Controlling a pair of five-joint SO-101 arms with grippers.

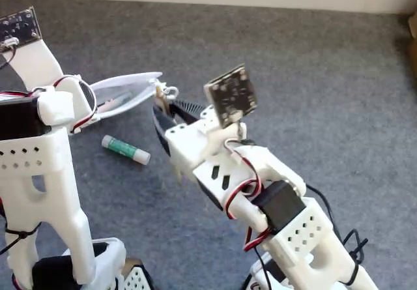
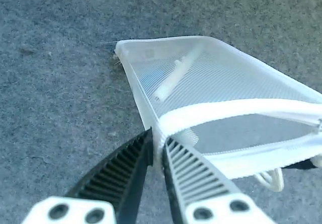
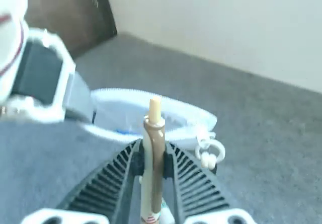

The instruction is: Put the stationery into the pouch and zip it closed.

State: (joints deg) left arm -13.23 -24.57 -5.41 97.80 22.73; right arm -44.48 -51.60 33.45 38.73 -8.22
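The left pincer (image 2: 157,151) is clamped on the zip rim of the open pouch (image 2: 211,78), which stretches away ahead of it, the right pincer (image 3: 153,151) pinches a pen (image 3: 153,128) just short of the pouch mouth, and a glue stick (image 1: 126,150) lies on the bench between both pincers.

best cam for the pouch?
Left wrist view: the pouch is close, with mesh, open mouth and zipper band plain, the left gripper pinching its rim. High view: partly hidden behind the left arm. Right wrist view: its mouth, beyond the pen.
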